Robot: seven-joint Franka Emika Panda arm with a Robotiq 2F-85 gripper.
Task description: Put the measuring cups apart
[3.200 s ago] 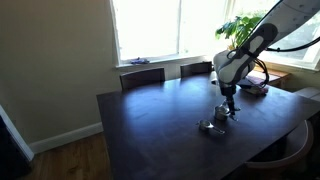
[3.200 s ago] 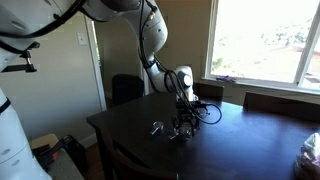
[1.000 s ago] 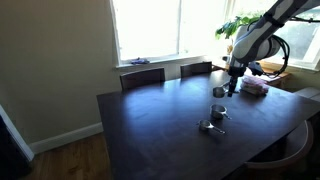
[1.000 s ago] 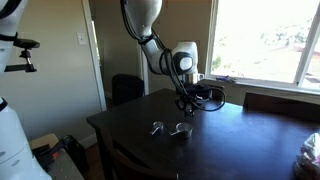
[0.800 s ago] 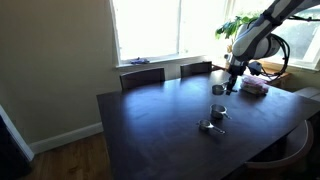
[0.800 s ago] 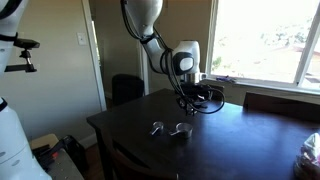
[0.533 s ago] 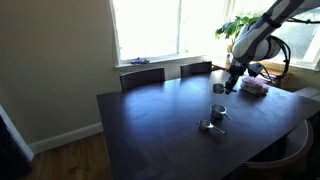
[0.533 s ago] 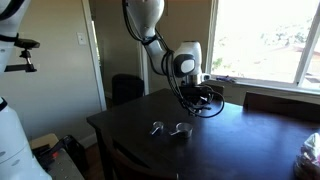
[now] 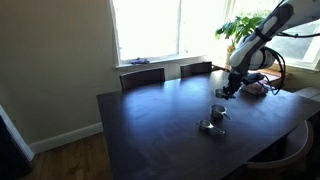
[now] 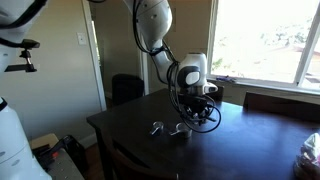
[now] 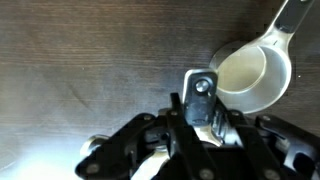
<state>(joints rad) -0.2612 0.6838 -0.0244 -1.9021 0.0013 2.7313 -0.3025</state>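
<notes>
Gripper [image 11: 203,102] clamped on one measuring cup [image 11: 255,75] by its flat handle, low over the dark table [image 9: 150,120], apart from two other cups [image 9: 207,126]; the thin handle could slip, dropping it.

You face a dark wooden table [image 9: 150,125] with two dark chairs [image 9: 142,77] tucked at its far side. Behind them, a bright window [image 9: 150,28] pours in daylight beside a beige wall [image 9: 50,60]. A wood floor [image 9: 75,157] meets a white baseboard [image 9: 65,137], and a leafy plant [image 9: 235,28] sits by the glass.
</notes>
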